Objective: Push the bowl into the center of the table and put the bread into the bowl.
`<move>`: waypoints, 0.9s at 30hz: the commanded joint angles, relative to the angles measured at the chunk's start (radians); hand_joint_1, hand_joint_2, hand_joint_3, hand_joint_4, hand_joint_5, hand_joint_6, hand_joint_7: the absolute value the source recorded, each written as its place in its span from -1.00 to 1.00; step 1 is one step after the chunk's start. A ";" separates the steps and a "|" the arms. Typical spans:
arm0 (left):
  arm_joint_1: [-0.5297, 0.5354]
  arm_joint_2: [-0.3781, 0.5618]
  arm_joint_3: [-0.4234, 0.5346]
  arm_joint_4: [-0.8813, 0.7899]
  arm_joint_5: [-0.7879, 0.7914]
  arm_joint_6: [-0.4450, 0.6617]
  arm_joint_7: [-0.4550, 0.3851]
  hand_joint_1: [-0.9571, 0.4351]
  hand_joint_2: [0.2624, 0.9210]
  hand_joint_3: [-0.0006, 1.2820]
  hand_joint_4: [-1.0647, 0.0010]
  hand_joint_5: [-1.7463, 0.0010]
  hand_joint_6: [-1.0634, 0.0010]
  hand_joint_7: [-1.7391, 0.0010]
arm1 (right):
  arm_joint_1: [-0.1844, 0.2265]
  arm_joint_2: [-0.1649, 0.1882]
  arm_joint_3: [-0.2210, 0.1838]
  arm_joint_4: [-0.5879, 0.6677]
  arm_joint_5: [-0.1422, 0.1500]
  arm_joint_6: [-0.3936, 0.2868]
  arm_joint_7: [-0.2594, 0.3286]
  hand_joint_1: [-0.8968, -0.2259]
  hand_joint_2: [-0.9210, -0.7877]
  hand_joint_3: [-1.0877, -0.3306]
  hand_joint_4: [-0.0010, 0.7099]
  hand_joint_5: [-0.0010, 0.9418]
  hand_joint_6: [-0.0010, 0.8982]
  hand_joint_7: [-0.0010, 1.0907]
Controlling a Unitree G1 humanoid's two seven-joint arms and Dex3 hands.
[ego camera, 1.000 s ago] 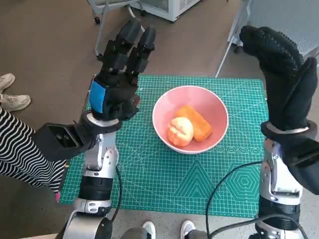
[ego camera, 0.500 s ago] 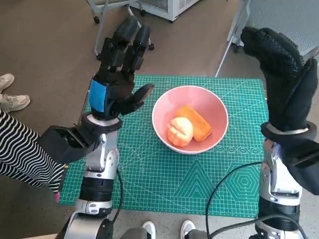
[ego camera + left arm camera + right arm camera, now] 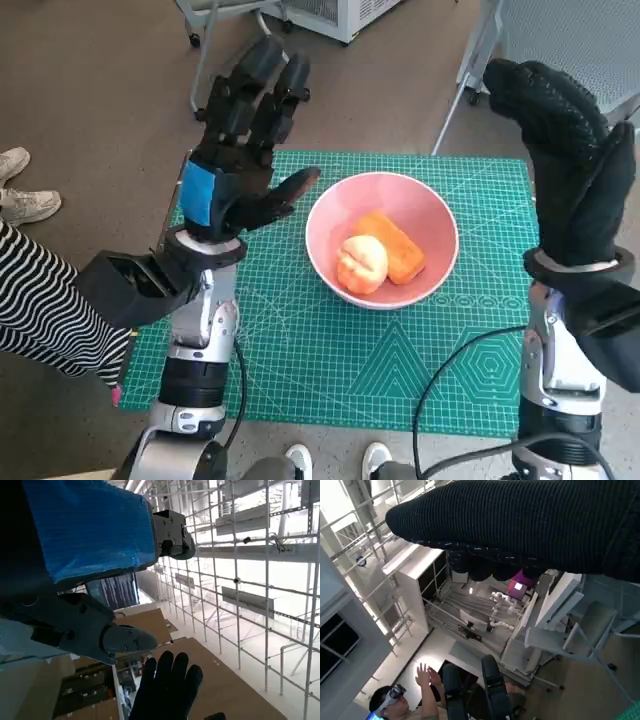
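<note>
Bowl (image 3: 382, 240) is sitting mid-table on the green mat (image 3: 330, 350), holding 2 bread pieces (image 3: 380, 257). Left hand (image 3: 237, 165) and right hand (image 3: 565, 150) are hovering raised, fingers spread, holding nothing.

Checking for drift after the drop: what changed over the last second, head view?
Only the left hand changed: its thumb swung out from against the palm toward the bowl, and its fingers shifted slightly. It holds nothing, fingers apart. The right hand stays raised and empty. The bowl on the green mat and the bread and pale round piece inside it have not moved.
</note>
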 commanded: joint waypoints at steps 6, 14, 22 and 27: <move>0.013 0.000 -0.012 -0.031 0.006 0.015 0.006 0.18 1.00 -0.59 0.63 0.95 1.00 0.41 | 0.025 0.004 -0.004 0.012 0.015 0.000 0.002 -0.39 -1.00 0.03 -0.36 -0.98 -0.81 0.04; 0.012 0.004 -0.013 -0.033 0.006 0.017 0.002 0.17 1.00 -0.59 0.62 0.95 1.00 0.41 | 0.020 0.002 -0.006 0.024 0.014 -0.004 0.003 -0.39 -1.00 0.04 -0.35 -0.98 -0.81 0.04; 0.008 0.011 -0.011 -0.028 -0.003 0.023 -0.009 0.17 1.00 -0.59 0.62 0.95 1.00 0.42 | 0.018 0.000 -0.007 0.045 0.014 -0.021 0.008 -0.39 -1.00 0.04 -0.35 -0.98 -0.81 0.04; 0.005 0.013 -0.007 -0.025 -0.009 0.026 -0.015 0.18 1.00 -0.59 0.60 0.95 1.00 0.41 | 0.012 -0.001 -0.008 0.064 0.016 -0.033 0.011 -0.39 -1.00 0.04 -0.35 -0.98 -0.81 0.04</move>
